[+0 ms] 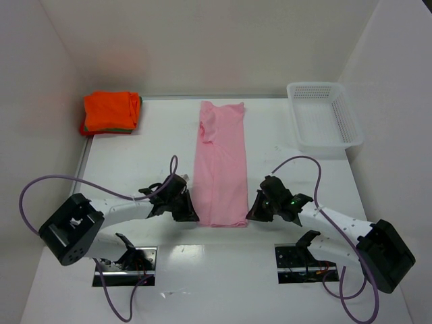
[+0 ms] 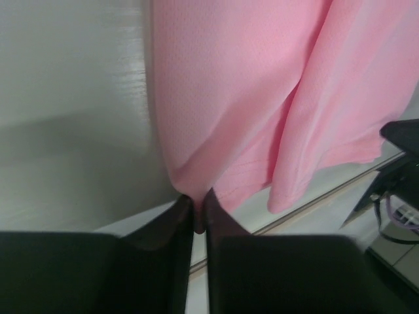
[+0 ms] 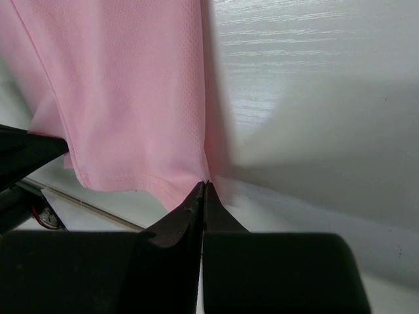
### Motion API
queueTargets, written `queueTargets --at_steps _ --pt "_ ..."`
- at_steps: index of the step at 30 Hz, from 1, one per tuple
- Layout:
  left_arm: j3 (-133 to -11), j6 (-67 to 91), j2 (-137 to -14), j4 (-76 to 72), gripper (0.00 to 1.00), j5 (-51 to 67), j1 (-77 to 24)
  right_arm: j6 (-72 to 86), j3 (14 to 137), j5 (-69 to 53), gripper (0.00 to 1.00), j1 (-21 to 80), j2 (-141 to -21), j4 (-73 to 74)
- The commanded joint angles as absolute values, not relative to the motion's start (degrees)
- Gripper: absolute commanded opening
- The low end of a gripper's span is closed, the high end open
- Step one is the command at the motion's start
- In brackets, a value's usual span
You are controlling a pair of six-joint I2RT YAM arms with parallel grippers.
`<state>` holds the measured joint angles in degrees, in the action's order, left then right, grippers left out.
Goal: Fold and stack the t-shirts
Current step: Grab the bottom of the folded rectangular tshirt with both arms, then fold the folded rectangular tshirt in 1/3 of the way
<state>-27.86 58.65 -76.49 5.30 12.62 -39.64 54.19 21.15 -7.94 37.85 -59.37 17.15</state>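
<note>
Counter, white, carries one pink shirt laid as a long strip down its middle, one mesh basket at the far right, and one folded orange shirt at the far left, atop a green shirt that shows only an edge. Two pincers meet the strip's near hem: left pincer pinched tight on its left corner, right pincer pinched tight on its right corner.

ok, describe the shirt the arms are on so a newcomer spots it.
On the white table, look down the centre line. The pink t-shirt lies there as a long narrow strip, with the left gripper and right gripper at its near corners. It is the only long pale one: the orange t-shirt is a squat pile far left.
</note>
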Motion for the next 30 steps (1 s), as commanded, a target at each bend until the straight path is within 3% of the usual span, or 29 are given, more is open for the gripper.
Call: queueTargets --at_steps 1,3,18,30 --pt "-28.1 59.0 -79.3 5.8 0.09 10.9 -40.4 54.4 20.7 -8.1 0.0 37.5 -58.3 14.9" --pt "-28.8 59.0 -79.3 6.5 0.0 10.9 -40.4 54.4 20.7 -8.1 0.0 37.5 -58.3 14.9" --pt "-44.8 50.3 -72.2 21.7 0.0 8.0 -38.7 51.1 32.3 -5.6 0.0 35.8 -62.3 18.0" --pt "-57.1 37.5 -85.4 21.6 0.0 15.4 -25.3 41.9 47.8 -6.4 0.0 23.6 -75.2 18.5"
